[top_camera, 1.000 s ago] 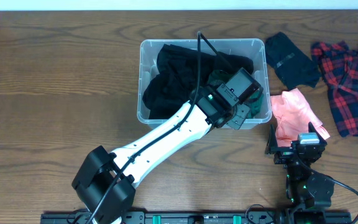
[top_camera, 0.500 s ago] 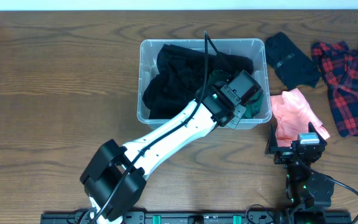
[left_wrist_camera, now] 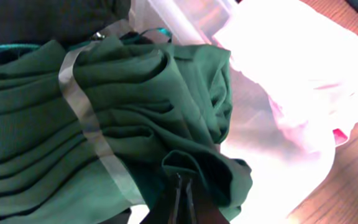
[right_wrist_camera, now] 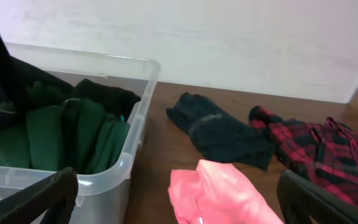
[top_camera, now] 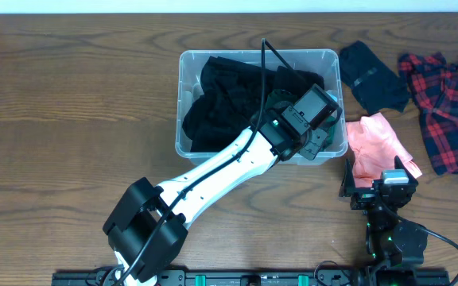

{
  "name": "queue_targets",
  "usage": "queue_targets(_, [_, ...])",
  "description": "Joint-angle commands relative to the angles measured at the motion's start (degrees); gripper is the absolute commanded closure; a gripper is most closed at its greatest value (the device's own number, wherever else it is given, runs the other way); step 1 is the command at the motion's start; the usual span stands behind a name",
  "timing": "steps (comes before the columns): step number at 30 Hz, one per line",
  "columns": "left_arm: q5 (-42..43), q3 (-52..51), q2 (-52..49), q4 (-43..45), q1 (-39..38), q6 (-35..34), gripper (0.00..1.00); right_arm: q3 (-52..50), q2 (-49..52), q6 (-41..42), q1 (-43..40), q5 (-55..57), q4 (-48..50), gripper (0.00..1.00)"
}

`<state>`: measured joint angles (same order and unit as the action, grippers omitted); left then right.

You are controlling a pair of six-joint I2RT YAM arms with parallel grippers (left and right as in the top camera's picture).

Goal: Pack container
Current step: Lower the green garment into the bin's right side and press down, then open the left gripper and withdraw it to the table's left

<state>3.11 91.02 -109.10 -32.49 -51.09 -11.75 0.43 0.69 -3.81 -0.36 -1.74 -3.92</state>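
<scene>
The clear container [top_camera: 180, 103] stands mid-table and holds black clothes [top_camera: 221, 103]. My left gripper [top_camera: 318, 139] is down inside its front right corner. In the left wrist view its fingers [left_wrist_camera: 183, 198] are pressed together on a fold of a green garment [left_wrist_camera: 135, 112], which lies bunched against the container wall. The right wrist view shows the container [right_wrist_camera: 138, 134] with the green garment [right_wrist_camera: 73, 134] inside. My right gripper [top_camera: 376, 176] rests open and empty near the front edge, just in front of a pink cloth [top_camera: 376, 143]; it also shows in the right wrist view [right_wrist_camera: 179, 208].
A dark navy garment [top_camera: 370, 75] and a red plaid shirt [top_camera: 448, 103] lie on the table right of the container. The pink cloth [right_wrist_camera: 222, 193] lies between my right fingers and them. The left arm stretches from the front left across the container's front wall.
The left arm's base swung slightly right and the gripper shifted a little up and right in the container's corner; less green cloth shows from above. The right arm has not moved.
</scene>
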Motion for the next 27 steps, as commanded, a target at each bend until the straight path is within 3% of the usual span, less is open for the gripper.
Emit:
queue_targets(1, [0.9,1.1,-1.2,1.3,0.5,0.6,0.94,-0.1,-0.3,-0.5,-0.1,-0.2,-0.2,0.01])
queue_targets(27, [1.0,1.1,-9.8,7.7,2.4,2.8,0.94,-0.1,-0.3,-0.5,-0.1,-0.2,-0.2,0.01])
